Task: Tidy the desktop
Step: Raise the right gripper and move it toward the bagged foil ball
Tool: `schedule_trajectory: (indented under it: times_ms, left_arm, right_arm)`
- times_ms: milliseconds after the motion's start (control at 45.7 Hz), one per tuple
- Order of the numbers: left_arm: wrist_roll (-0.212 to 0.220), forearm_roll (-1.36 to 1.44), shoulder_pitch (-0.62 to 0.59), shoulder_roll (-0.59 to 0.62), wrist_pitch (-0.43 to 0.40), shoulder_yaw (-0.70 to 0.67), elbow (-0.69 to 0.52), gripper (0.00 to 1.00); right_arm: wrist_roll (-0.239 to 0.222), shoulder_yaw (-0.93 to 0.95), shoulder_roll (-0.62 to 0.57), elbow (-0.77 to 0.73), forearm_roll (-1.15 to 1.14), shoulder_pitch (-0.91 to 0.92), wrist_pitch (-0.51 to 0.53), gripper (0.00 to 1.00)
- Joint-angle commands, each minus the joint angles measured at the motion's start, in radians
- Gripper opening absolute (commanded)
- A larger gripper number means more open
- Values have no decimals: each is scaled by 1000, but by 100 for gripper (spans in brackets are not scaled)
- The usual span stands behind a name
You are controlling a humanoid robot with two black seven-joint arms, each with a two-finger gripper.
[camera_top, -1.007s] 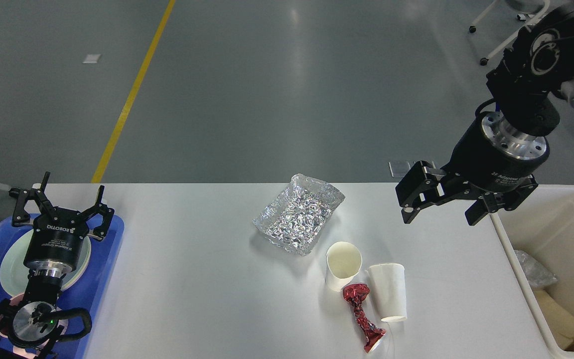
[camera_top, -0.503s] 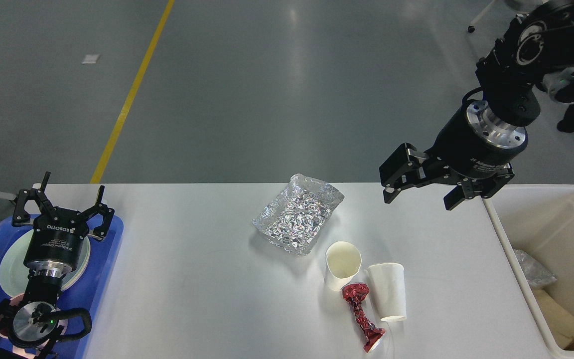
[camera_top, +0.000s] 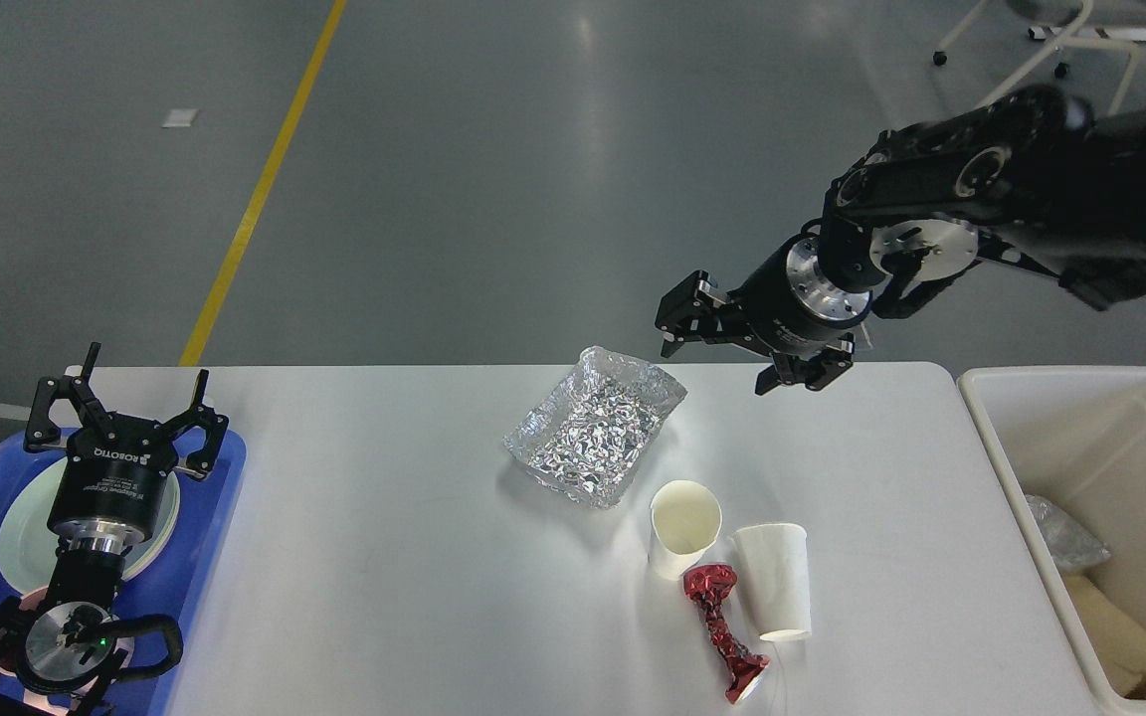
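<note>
1. White desk (camera_top: 414,597) spanned the view, blue tray (camera_top: 225,477) at its left end, cream bin (camera_top: 991,418) at its right.
2. Crumpled foil tray (camera_top: 593,433) mid-desk: judged light, flimsy, easily crushed; best pinched at a rim.
3. Two paper cups (camera_top: 684,527) and a red foil wrapper (camera_top: 722,631) close together nearer the front edge: judged light, soft.
4. Right tool (camera_top: 737,348) hovered just beyond the foil tray, fingers spread, empty.
5. Left tool (camera_top: 125,408) parked over the blue tray, fingers spread, empty.
</note>
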Motion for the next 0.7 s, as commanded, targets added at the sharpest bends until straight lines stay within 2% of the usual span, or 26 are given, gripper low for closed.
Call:
schedule_trajectory:
  times_ms: [0, 153, 394, 569, 613, 679]
  left_arm:
    - [0, 0, 0, 0, 0, 0, 0, 96]
    - [0, 0, 0, 0, 0, 0, 0, 96]
    - [0, 0, 0, 0, 0, 0, 0, 96]
    - [0, 0, 0, 0, 0, 0, 0, 96]
    - [0, 0, 0, 0, 0, 0, 0, 96]
    - [0, 0, 0, 0, 0, 0, 0, 96]
  right_arm:
    - [0, 11, 111, -224, 3, -185, 0, 100]
    - [0, 13, 185, -403, 3, -311, -2, 98]
    - [-2, 85, 235, -438, 18, -331, -34, 98]
    - [-13, 85, 270, -551, -29, -432, -61, 95]
    - [-17, 85, 270, -591, -31, -478, -68, 90]
    - [-17, 87, 270, -622, -32, -513, -87, 90]
